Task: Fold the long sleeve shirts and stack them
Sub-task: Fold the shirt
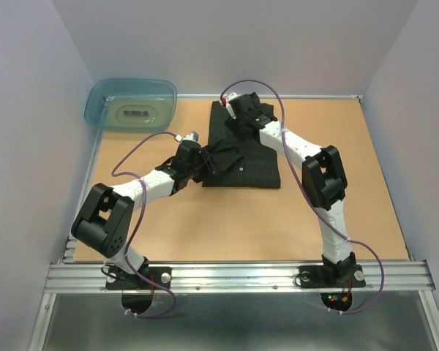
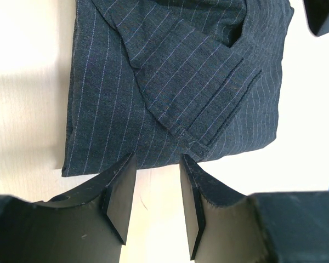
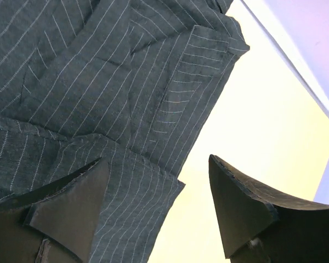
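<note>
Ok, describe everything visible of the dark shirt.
The shirt is dark charcoal woven cloth with thin pale pinstripes, folded into a rough rectangle with a few creases. It lies flat on the tan table, toward the far middle. A sleeve cuff lies folded across its top. The left gripper stands partly open at one edge, the right gripper open over another; neither holds cloth.

**Shirt mid-table, tub back left**

You have the shirt (image 1: 243, 157) lying on the table (image 1: 205, 219), centre toward the back. The tub (image 1: 132, 104) sits in the back left corner, apart from the shirt. The left gripper (image 2: 158, 159) is at the shirt's left edge. The right gripper (image 3: 158, 160) straddles its right edge, one finger over cloth, the other over table.
</note>
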Available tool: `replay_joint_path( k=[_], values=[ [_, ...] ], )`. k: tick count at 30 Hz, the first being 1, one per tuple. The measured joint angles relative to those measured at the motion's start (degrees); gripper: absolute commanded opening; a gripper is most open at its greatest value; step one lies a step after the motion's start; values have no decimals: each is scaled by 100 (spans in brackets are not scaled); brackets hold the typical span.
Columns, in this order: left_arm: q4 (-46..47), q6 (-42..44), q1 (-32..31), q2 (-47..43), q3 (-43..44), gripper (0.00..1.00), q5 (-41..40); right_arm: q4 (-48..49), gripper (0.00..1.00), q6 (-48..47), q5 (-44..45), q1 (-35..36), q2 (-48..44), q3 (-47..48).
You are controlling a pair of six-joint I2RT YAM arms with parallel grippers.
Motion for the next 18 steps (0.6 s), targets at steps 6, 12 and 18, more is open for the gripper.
replay_joint_path(
  k=[6,12,18],
  values=[
    [-37,57,0,-44,2,51,-68,-9,69,625,-564,-238,-212,-48],
    [-262,247,11,-59,219,51,-273,50,71,1346,-2118,-1008,-1567,-1209],
    [-321,262,107,-13,254,50,-431,337,78,857,-2833,-632,-2575,-2575]
  ],
)
